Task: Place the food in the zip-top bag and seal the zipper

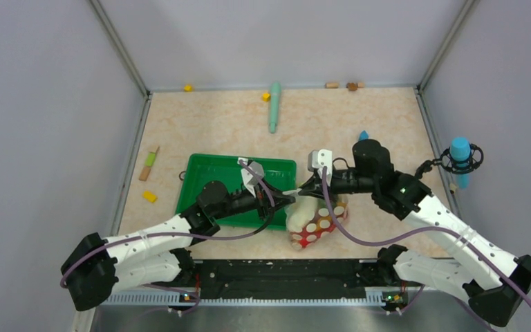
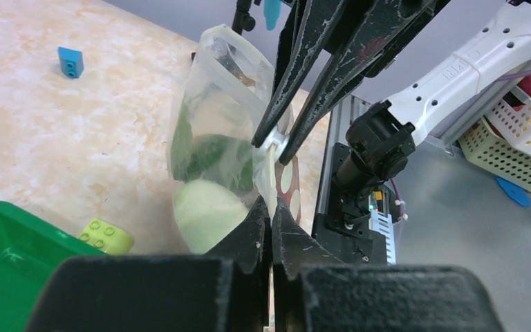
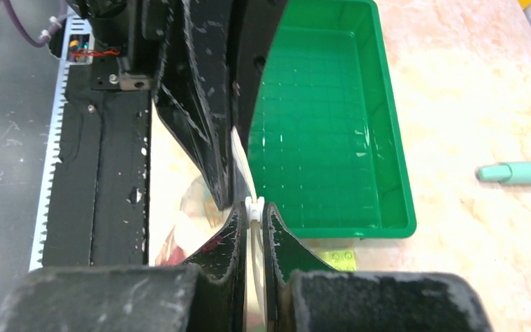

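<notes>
The zip-top bag [image 1: 316, 223], clear with white dots, stands upright on the table just right of the green tray. Food shows through it: a green leaf [image 2: 204, 155], a white radish [image 2: 207, 214] and something red [image 1: 303, 239]. My left gripper [image 2: 271, 211] is shut on the bag's near mouth edge. My right gripper [image 3: 254, 207] faces it from the other side, shut on a small white piece of the zipper [image 2: 274, 142] at the top edge. In the top view the left gripper [image 1: 289, 198] and right gripper [image 1: 303, 191] meet tip to tip above the bag.
The green tray [image 1: 207, 173] lies left of the bag, with a lime block [image 2: 106, 236] beside it. A teal stick [image 1: 274, 107] and small yellow blocks [image 1: 150, 196] lie further out. A blue block [image 2: 70, 61] sits beyond the bag. Walls enclose the table.
</notes>
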